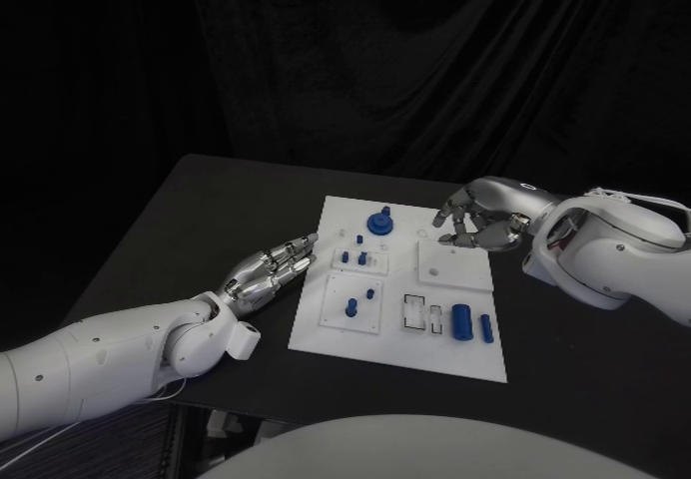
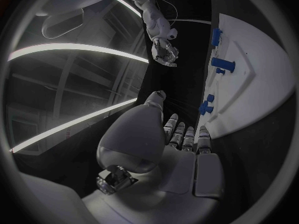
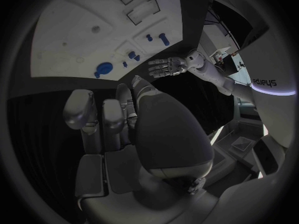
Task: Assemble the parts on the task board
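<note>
Two hands flank the task board on the bench, neither holding a part, so the step looks like a reach before any grasp. Left hand hovers beside the board's left edge, fingers extended, empty. Blue parts sit on the board. Right hand hovers curled over its far right corner, empty; it must descend onto a part.

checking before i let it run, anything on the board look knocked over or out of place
Nothing stands out. The task board lies flat on the table, blue parts lie or stand on it. Both the left hand and right hand hold nothing.
</note>
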Available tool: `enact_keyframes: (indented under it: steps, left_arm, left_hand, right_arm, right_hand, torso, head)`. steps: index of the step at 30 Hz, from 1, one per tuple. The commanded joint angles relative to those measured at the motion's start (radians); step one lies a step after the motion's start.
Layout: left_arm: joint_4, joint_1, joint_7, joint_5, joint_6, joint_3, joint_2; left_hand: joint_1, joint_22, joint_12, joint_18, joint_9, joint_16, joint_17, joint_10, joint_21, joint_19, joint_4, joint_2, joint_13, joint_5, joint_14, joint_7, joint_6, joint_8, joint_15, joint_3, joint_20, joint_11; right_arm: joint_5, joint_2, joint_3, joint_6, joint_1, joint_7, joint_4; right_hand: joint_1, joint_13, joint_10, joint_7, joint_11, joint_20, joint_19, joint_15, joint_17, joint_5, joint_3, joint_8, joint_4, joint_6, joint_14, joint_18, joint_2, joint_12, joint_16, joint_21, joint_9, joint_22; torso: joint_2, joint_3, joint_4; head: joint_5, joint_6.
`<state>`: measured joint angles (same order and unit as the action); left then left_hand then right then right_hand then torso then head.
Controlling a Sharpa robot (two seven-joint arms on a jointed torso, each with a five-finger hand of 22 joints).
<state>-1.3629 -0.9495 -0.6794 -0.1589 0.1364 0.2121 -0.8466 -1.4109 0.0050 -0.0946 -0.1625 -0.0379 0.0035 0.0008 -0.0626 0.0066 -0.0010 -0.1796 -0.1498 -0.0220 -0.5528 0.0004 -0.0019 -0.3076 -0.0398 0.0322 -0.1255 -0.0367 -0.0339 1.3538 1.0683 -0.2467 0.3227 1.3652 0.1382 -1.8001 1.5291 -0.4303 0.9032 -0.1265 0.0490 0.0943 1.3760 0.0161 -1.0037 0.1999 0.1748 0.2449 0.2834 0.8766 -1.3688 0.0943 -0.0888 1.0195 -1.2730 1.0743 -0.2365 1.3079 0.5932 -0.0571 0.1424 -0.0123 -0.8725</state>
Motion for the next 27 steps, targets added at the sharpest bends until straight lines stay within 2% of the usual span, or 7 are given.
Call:
enact_keyframes:
  steps: [1, 4, 7, 8, 9, 20, 27]
  left_arm:
    - [-0.001, 0.001, -0.119, 0.005, -0.034, -0.001, 0.003]
    - [0.0, 0.001, -0.125, 0.005, -0.046, -0.001, 0.004]
    - [0.0, 0.001, -0.131, 0.005, -0.051, -0.001, 0.004]
    - [0.0, 0.001, -0.131, 0.005, -0.052, -0.001, 0.004]
    - [0.0, 0.001, -0.131, 0.005, -0.052, -0.001, 0.003]
    - [-0.002, 0.001, -0.115, 0.005, -0.033, -0.001, 0.002]
    - [-0.003, 0.001, -0.11, 0.005, -0.028, -0.001, 0.002]
  left_hand:
    - [0.014, -0.005, 0.026, 0.002, 0.007, -0.004, -0.001, 0.017, -0.007, 0.001, -0.02, -0.005, 0.005, 0.01, 0.0, -0.023, 0.05, 0.009, 0.043, -0.022, 0.02, -0.027]
    - [0.034, -0.005, 0.086, -0.002, 0.01, -0.004, -0.001, 0.055, -0.007, 0.001, -0.107, -0.017, 0.019, 0.069, 0.0, -0.095, 0.092, 0.013, 0.1, -0.058, 0.073, -0.092]
    - [0.039, -0.005, 0.087, 0.0, 0.011, -0.004, -0.001, 0.054, -0.007, 0.001, -0.113, -0.028, 0.019, 0.103, 0.0, -0.117, 0.096, 0.013, 0.108, -0.074, 0.085, -0.102]
    - [0.036, -0.005, 0.088, 0.001, 0.011, -0.004, -0.001, 0.053, -0.007, 0.001, -0.112, -0.029, 0.019, 0.1, 0.0, -0.12, 0.096, 0.013, 0.108, -0.076, 0.087, -0.102]
    - [0.032, -0.005, 0.088, 0.005, 0.011, -0.004, -0.001, 0.053, -0.007, 0.001, -0.112, -0.031, 0.019, 0.095, 0.0, -0.121, 0.097, 0.014, 0.106, -0.078, 0.087, -0.102]
    - [-0.027, -0.005, 0.093, 0.026, 0.011, -0.004, -0.001, 0.057, -0.007, 0.001, -0.106, -0.047, 0.02, 0.033, 0.0, -0.086, 0.098, 0.014, 0.036, -0.08, 0.04, -0.081]
    - [-0.038, -0.005, 0.093, 0.033, 0.011, -0.004, -0.001, 0.057, -0.007, 0.001, -0.104, -0.047, 0.02, 0.021, 0.0, -0.086, 0.096, 0.013, 0.017, -0.076, 0.027, -0.08]
  right_arm:
    - [-0.132, 0.041, -0.001, -0.095, -0.027, 0.096, -0.014]
    - [-0.157, 0.074, -0.001, -0.087, -0.06, 0.125, -0.021]
    - [-0.17, 0.097, -0.002, -0.082, -0.089, 0.153, -0.029]
    - [-0.171, 0.104, -0.002, -0.084, -0.099, 0.168, -0.032]
    - [-0.166, 0.109, -0.002, -0.088, -0.105, 0.183, -0.035]
    - [0.068, 0.14, -0.002, -0.167, -0.152, 0.39, -0.1]
    - [0.129, 0.129, -0.002, -0.18, -0.171, 0.436, -0.115]
  right_hand:
    - [-0.092, -0.256, 0.094, 0.007, -0.002, -0.006, 0.001, 0.007, 0.0, -0.002, -0.023, 0.042, 0.003, 0.014, -0.003, 0.006, 0.021, 0.179, 0.007, -0.01, -0.015, 0.128]
    - [-0.113, -0.418, 0.14, 0.006, -0.007, -0.013, 0.014, 0.009, 0.025, 0.006, -0.024, 0.078, 0.006, 0.002, -0.007, 0.006, 0.033, 0.277, 0.026, -0.006, -0.029, 0.128]
    - [-0.117, -0.667, 0.279, 0.016, -0.013, -0.025, 0.102, 0.023, -0.069, 0.015, -0.031, 0.131, 0.003, -0.003, -0.077, -0.033, 0.026, 0.405, -0.019, 0.196, -0.051, 0.182]
    - [-0.142, -1.075, 0.616, 0.035, -0.032, -0.035, 0.143, 0.035, -0.34, 0.013, -0.045, 0.186, 0.0, 0.022, -0.157, -0.056, 0.029, 0.539, -0.178, 0.317, -0.08, 0.214]
    - [-0.155, -1.129, 0.659, 0.039, -0.036, -0.039, 0.148, 0.038, -0.383, 0.013, -0.05, 0.203, -0.001, 0.017, -0.166, -0.059, 0.034, 0.549, -0.202, 0.33, -0.091, 0.217]
    - [-0.438, -1.14, 0.668, 0.06, -0.055, -0.054, 0.175, 0.053, -0.535, -0.039, -0.085, 0.38, 0.012, -0.031, -0.195, -0.079, 0.041, 0.551, -0.282, 0.434, -0.215, 0.243]
    - [-0.491, -1.14, 0.668, 0.063, -0.056, -0.058, 0.176, 0.055, -0.534, -0.057, -0.062, 0.402, 0.011, -0.05, -0.195, -0.08, 0.025, 0.551, -0.282, 0.441, -0.239, 0.245]
  torso:
    - [-0.001, -0.0028, 0.0014]
    - [0.0, -0.0028, -0.0011]
    - [0.0, -0.0036, -0.0016]
    - [0.0, -0.0031, -0.002]
    - [0.001, -0.0032, -0.002]
    - [0.0, -0.0015, -0.0028]
    - [0.0, -0.002, -0.0033]
  head:
    - [0.014, 0.0]
    - [0.025, 0.0]
    - [0.038, 0.0]
    - [0.041, 0.0]
    - [0.046, 0.0]
    - [0.087, 0.0]
    - [0.1, 0.0]
